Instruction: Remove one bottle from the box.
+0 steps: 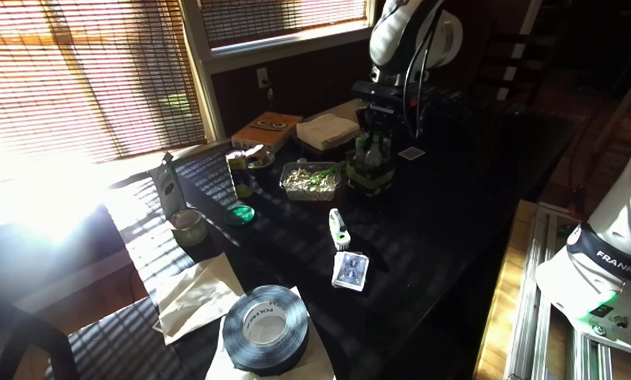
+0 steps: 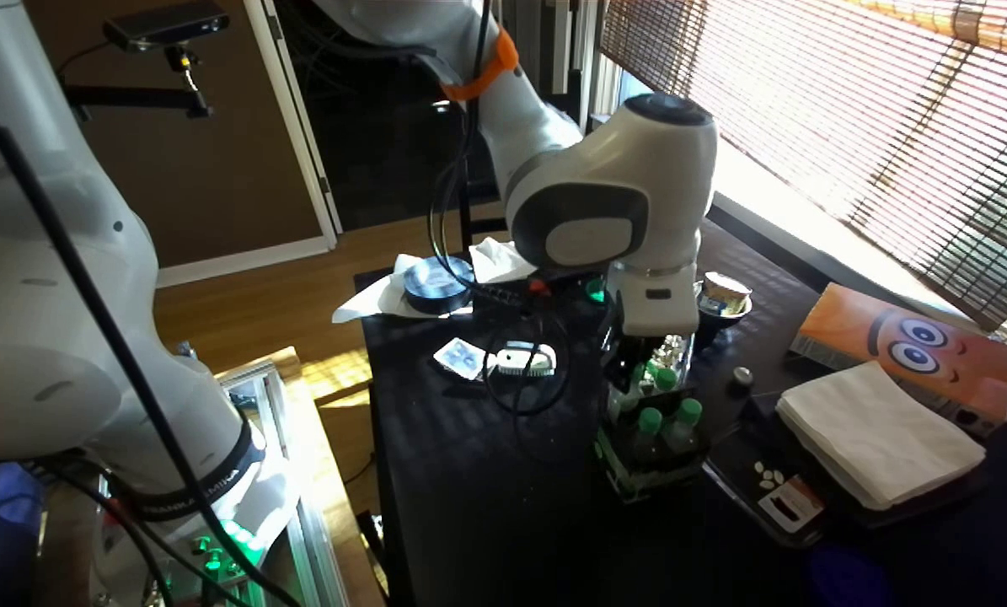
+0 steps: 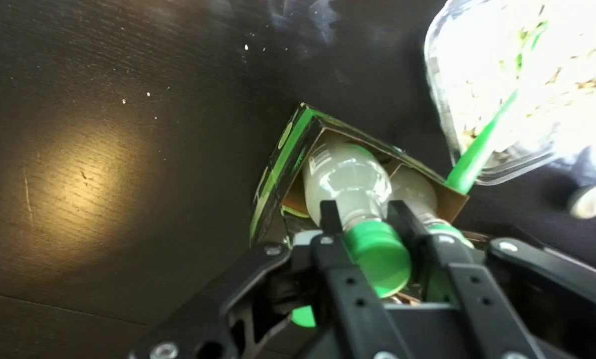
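Note:
The box is a low black-and-green carton with compartments; it stands on the dark table and also shows in both exterior views. It holds several bottles with green caps. My gripper points down over one bottle with a clear, cloudy body. Its fingers sit on either side of the green cap, set about a cap's width apart, and look closed on it. The bottle's body is still inside its compartment. A neighbouring bottle stands just beside the right finger. The gripper partly hides the other caps.
A clear food tub stands close to the box. Its green utensil reaches to the box's rim. A white knob-like piece lies nearby. A napkin stack, an orange carton, a can and a brush are around.

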`<state>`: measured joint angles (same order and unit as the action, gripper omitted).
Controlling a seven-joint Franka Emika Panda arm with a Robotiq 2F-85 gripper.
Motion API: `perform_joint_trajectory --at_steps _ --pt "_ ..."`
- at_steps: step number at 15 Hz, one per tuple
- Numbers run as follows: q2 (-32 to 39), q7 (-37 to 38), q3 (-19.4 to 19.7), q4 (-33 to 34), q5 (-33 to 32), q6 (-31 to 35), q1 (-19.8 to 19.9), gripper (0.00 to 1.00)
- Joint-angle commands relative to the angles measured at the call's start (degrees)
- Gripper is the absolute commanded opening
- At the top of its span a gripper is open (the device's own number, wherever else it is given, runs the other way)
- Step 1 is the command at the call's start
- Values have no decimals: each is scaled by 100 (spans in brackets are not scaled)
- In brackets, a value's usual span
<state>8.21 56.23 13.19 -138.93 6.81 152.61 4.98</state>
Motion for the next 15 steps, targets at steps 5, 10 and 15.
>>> perform_joint_trajectory --at_steps 5,10,15 --pt "-194 -203 -208 1585 -41 -1714 84 7" --pt "-236 -541 -441 1892 157 -2074 -14 7" --pt "-375 -1164 -863 1702 -46 -2591 -285 7"
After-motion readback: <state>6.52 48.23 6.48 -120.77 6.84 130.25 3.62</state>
